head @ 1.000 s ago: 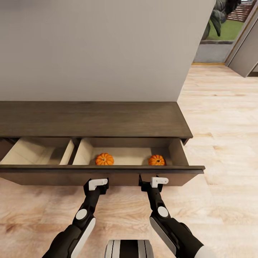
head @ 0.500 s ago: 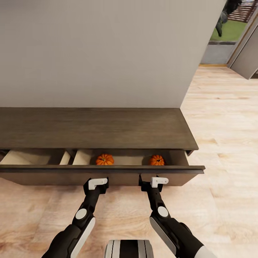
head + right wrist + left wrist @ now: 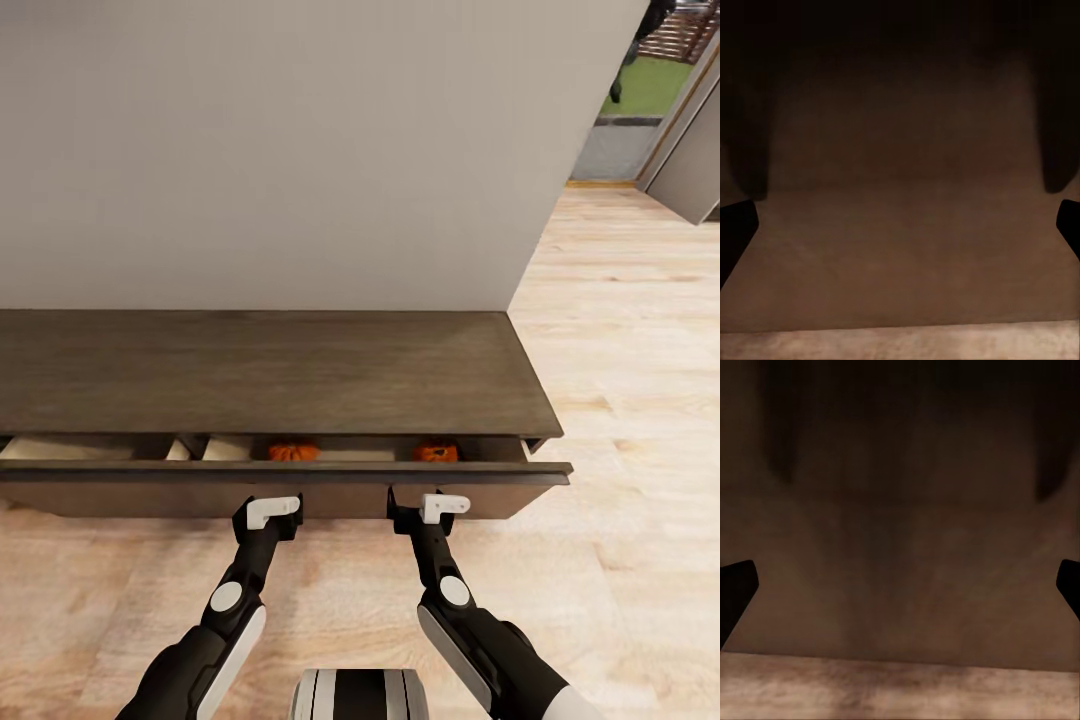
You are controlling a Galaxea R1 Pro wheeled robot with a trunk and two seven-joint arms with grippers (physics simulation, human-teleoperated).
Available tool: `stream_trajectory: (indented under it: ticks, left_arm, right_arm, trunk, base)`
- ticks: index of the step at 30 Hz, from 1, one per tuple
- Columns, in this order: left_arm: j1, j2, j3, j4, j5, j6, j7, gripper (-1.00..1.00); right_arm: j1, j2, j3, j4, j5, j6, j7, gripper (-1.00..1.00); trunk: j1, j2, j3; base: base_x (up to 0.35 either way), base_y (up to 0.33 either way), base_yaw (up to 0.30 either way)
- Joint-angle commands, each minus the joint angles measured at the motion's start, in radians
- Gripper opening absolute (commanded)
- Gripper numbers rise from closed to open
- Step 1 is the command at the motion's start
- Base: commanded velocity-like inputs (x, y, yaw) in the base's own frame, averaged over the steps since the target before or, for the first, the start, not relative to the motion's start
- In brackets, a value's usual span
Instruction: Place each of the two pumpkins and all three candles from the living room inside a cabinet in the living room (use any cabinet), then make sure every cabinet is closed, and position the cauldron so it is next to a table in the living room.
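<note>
Two wide-open, empty grippers, left (image 3: 268, 512) and right (image 3: 424, 507), press the cabinet (image 3: 260, 375) drawer front; two pumpkins (image 3: 294, 452) peek inside.

A plain grey wall (image 3: 300, 150) meets pale wooden floor (image 3: 620, 330).

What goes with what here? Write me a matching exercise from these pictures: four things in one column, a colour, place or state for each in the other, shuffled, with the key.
Things:
1. pumpkins
2. drawer front
3. left pincer
4. floor

Descriptions:
A. pale wood planks
B. at the drawer front, fingers spread open
C. orange, just showing through a narrow slot behind the drawer front
D. dark brown, nearly shut, with a thin gap left

Pairs: 1-C, 2-D, 3-B, 4-A
</note>
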Motion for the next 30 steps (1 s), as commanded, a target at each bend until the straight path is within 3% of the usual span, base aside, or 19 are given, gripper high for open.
stream_trajectory:
  ticks: [1,30]
  left_arm:
    - [-0.001,0.001,-0.005,0.0,0.01,-0.005,0.008,1.0]
    - [-0.001,0.0,-0.006,0.003,0.01,-0.006,0.009,1.0]
  right_arm:
    - [-0.002,-0.001,0.005,0.0,-0.01,-0.007,-0.005,1.0]
    - [-0.001,-0.001,0.005,0.0,-0.01,-0.007,-0.005,1.0]
  trunk:
    - [0.0,0.0,-0.001]
    - [0.0,0.0,-0.001]
  base:
    - [0.032,0.0,0.0]
    - [0.093,0.0,0.0]
